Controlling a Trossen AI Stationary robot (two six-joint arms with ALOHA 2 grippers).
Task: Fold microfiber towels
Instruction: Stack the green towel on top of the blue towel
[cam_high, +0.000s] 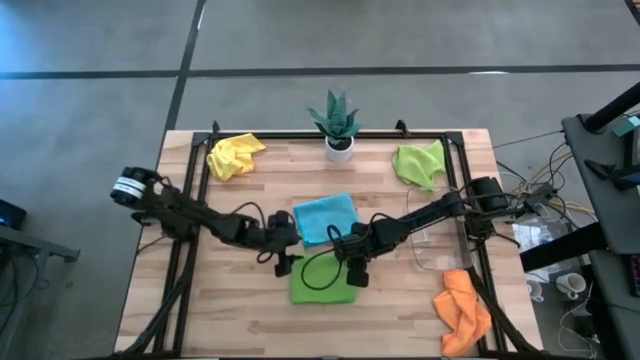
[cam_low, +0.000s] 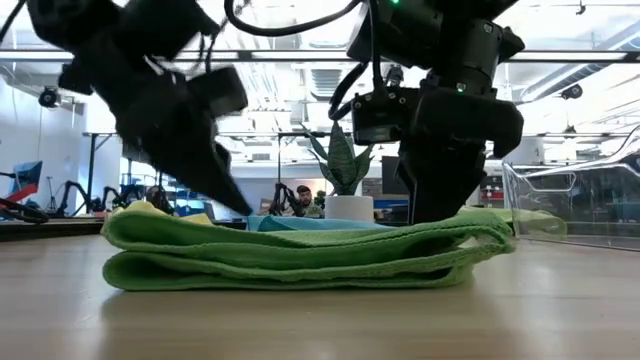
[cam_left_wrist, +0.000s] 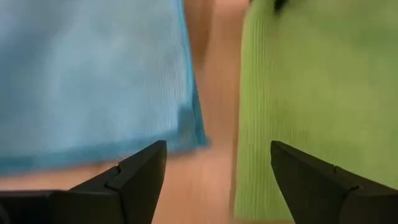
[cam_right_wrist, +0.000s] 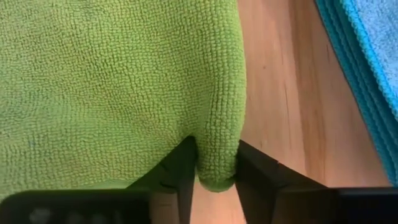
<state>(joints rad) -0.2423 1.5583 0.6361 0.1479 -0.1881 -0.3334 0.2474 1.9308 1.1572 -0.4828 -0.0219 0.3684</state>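
The right pincer (cam_right_wrist: 211, 163) is clamped on the folded edge of a lime green towel (cam_high: 322, 279), which lies doubled over on the table (cam_high: 230, 320); a pinch of green pile bulges between its two dark fingers (cam_right_wrist: 177, 171). Just beside that edge, past a strip of bare wood, lies the folded light blue towel (cam_high: 326, 217). The left pincer (cam_left_wrist: 217, 180) hangs with its fingers well apart over the gap between the blue and green cloths (it grips nothing). Farther from both pincers, a yellow towel (cam_high: 234, 155), a second lime green towel (cam_high: 419, 163) and an orange towel (cam_high: 463, 309) lie crumpled near the table's corners.
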